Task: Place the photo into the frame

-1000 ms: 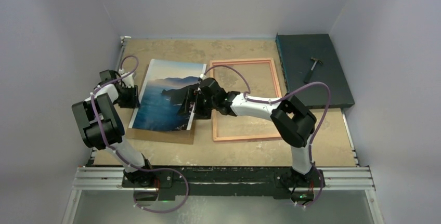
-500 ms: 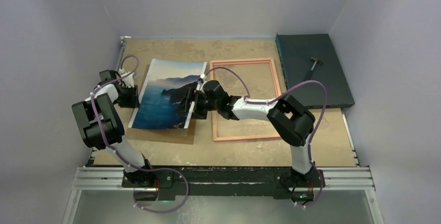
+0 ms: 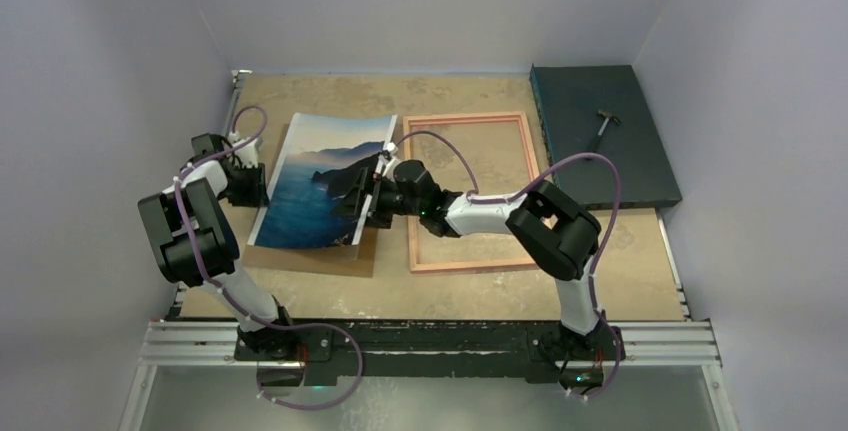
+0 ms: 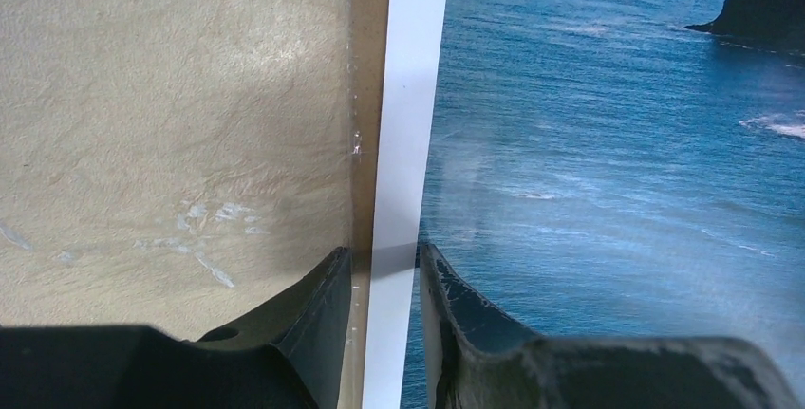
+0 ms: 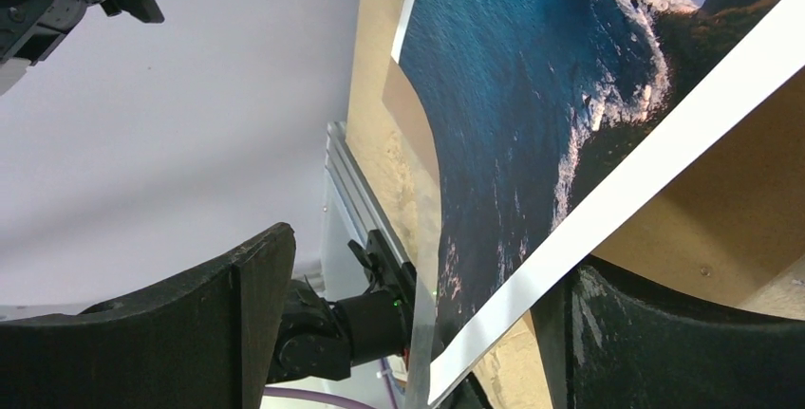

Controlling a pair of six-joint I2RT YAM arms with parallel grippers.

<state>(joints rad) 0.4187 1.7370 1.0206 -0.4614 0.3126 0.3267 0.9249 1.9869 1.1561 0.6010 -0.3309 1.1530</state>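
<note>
The photo (image 3: 318,186) of blue sea and dark mountains lies face up on the brown backing board (image 3: 312,258), left of the frame (image 3: 535,186). The frame lies flat with its light wood-coloured rails up. The photo's right side is lifted. My left gripper (image 3: 250,185) points down at the photo's left edge. Its jaws stand a narrow gap apart astride the white border (image 4: 403,124), which lies flat between them. My right gripper (image 3: 368,201) is wide open at the photo's right edge. The white border (image 5: 664,158) runs across its right finger (image 5: 664,343).
A dark green mat (image 3: 600,166) with a small hammer (image 3: 604,129) on it lies at the back right. The brown board (image 4: 367,96) sticks out beside the photo's left edge. Grey walls close in the left, back and right sides.
My right gripper has moved left against the photo's right edge. The photo's right side is now lifted more, and its far edge curves. The left arm has not moved.
</note>
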